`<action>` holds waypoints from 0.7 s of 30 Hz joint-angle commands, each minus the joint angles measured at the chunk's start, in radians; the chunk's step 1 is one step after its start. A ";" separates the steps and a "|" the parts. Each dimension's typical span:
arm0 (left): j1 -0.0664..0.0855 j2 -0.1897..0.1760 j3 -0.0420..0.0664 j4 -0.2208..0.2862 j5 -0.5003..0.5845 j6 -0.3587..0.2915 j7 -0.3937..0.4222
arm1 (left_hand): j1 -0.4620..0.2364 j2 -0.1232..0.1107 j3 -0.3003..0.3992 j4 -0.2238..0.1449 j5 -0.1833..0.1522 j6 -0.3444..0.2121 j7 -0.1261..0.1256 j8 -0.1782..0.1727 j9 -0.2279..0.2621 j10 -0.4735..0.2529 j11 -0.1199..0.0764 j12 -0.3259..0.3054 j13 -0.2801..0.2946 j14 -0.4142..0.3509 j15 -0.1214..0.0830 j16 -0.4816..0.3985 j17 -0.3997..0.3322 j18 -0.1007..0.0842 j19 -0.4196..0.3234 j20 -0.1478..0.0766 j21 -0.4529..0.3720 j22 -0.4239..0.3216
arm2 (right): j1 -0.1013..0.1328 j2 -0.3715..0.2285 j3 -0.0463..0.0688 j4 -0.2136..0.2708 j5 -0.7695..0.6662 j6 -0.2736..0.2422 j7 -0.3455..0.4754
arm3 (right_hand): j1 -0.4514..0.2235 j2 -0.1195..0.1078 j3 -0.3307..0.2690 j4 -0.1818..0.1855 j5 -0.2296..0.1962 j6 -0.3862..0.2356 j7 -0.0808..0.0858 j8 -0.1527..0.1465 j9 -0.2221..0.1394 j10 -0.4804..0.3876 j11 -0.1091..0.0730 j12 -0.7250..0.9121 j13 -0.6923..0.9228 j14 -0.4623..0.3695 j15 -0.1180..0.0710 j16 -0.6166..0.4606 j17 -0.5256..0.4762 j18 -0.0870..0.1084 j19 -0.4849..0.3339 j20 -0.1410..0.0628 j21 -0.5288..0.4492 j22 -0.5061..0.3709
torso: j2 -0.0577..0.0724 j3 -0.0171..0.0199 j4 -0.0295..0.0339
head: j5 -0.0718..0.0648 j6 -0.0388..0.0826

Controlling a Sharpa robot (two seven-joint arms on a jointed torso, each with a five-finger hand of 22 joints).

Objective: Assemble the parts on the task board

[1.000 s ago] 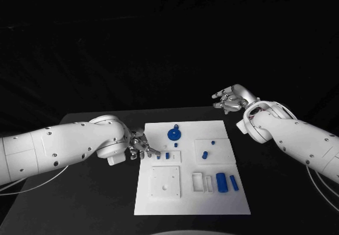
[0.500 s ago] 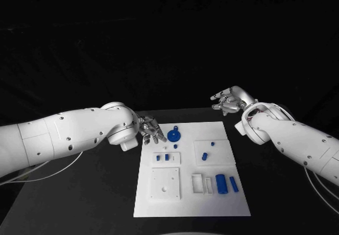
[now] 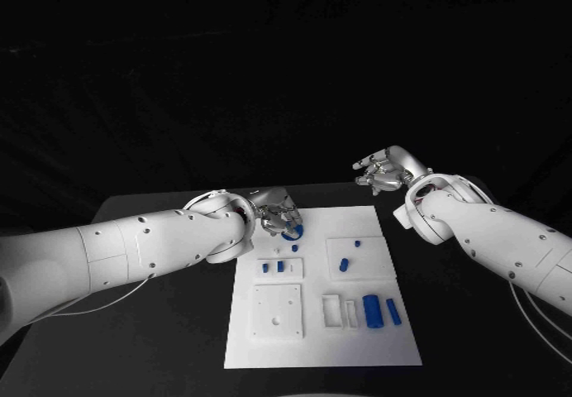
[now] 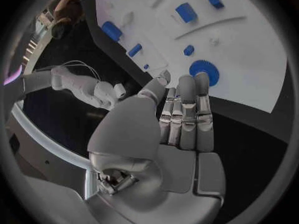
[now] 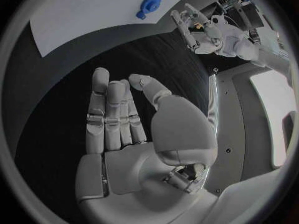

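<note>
the task board [image 3: 321,331] is lying in the middle of the surface [image 3: 155,331], its short sides facing the near and far edges. a round blue gear [image 3: 293,231] is sitting near the board's far left corner, with a tiny blue part [image 3: 296,246] just beside it on the near side. two small blue pegs [image 3: 273,266] are standing in a recessed square toward the left edge, a short blue part [image 3: 345,264] is lying in the square toward the right edge, and a blue cylinder [image 3: 373,310] and a blue bar [image 3: 394,311] are lying side by side near the right edge. the left robot hand [image 3: 277,217] is hovering over the far left corner just beside the gear, released, fingers straight and grasping nothing. the right robot hand [image 3: 383,171] is hanging above the far edge of the surface, off the board, also released and grasping nothing.
</note>
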 commanded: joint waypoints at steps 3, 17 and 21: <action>-0.020 0.024 0.000 -0.029 -0.230 -0.062 0.134 | 0.006 -0.018 -0.008 -0.010 0.002 -0.003 -0.002 -0.001 -0.008 -0.021 0.001 -0.005 -0.001 0.019 -0.001 0.026 0.001 0.009 0.025 -0.004 -0.005 0.005 | 0.000 0.002 0.000 0.001 0.026 -0.014 0.027 | 0.010 -0.005 -0.012 0.003 -0.005 -0.002 0.006 -0.002 0.000 0.051 0.003 -0.148 -0.156 -0.013 0.002 0.003 -0.016 -0.001 0.021 -0.005 -0.012 -0.012 | 0.002 -0.0018 -0.0007 | -0.003 -0.001; -0.050 0.051 0.000 -0.067 -0.385 0.026 0.127 | -0.001 -0.039 -0.023 -0.011 0.059 -0.010 -0.006 -0.001 -0.008 -0.041 0.000 -0.004 -0.001 0.008 -0.004 0.134 0.000 0.007 0.040 -0.008 0.003 0.083 | 0.000 0.001 0.000 0.008 0.044 -0.032 0.041 | 0.022 0.013 -0.050 0.002 -0.006 -0.004 0.011 -0.002 0.000 0.103 0.020 -0.308 -0.332 -0.025 0.012 0.003 -0.045 0.007 0.014 0.003 -0.022 -0.030 | 0.008 -0.0036 -0.0033 | 0.000 0.000; -0.054 0.050 0.000 -0.066 -0.407 0.050 0.121 | -0.008 -0.037 -0.021 0.003 0.063 -0.008 -0.005 -0.001 -0.008 -0.039 0.000 -0.004 -0.001 0.003 -0.002 0.143 -0.009 0.010 0.041 -0.004 -0.004 0.086 | 0.000 0.001 0.000 0.010 0.046 -0.034 0.041 | 0.021 0.013 -0.052 0.002 -0.006 -0.005 0.012 -0.002 0.000 0.103 0.023 -0.318 -0.341 -0.027 0.012 0.004 -0.047 0.007 0.013 0.004 -0.021 -0.033 | 0.008 -0.0032 -0.0018 | -0.001 0.000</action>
